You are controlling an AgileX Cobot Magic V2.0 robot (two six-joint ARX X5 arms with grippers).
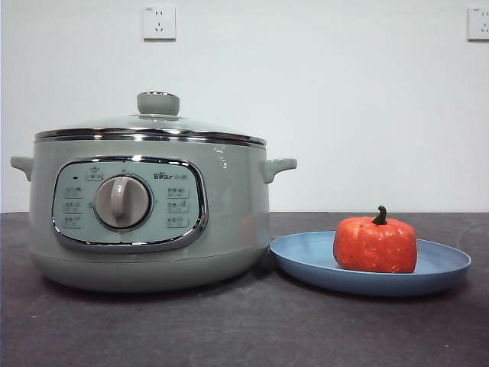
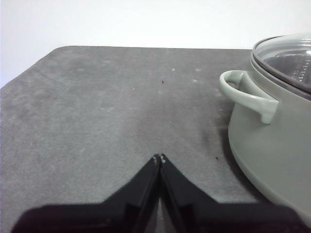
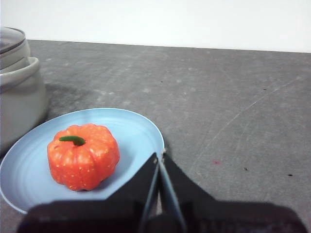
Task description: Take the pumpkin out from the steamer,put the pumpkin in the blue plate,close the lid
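The orange-red pumpkin (image 1: 375, 244) (image 3: 83, 156) rests upright on the blue plate (image 1: 306, 260) (image 3: 131, 128), right of the steamer (image 1: 229, 222) (image 2: 272, 141) (image 3: 17, 97). The glass lid (image 1: 158, 122) (image 2: 286, 60) sits on the steamer, its green knob on top. My right gripper (image 3: 161, 156) is shut with nothing in it, hovering just beside the plate's rim, apart from the pumpkin. My left gripper (image 2: 160, 158) is shut and holds nothing, over bare table on the steamer's handle (image 2: 245, 94) side. Neither arm shows in the front view.
The dark grey table (image 1: 229, 329) runs under everything. A white wall with two sockets (image 1: 159, 22) stands behind. The table's rounded corner (image 2: 58, 51) shows in the left wrist view.
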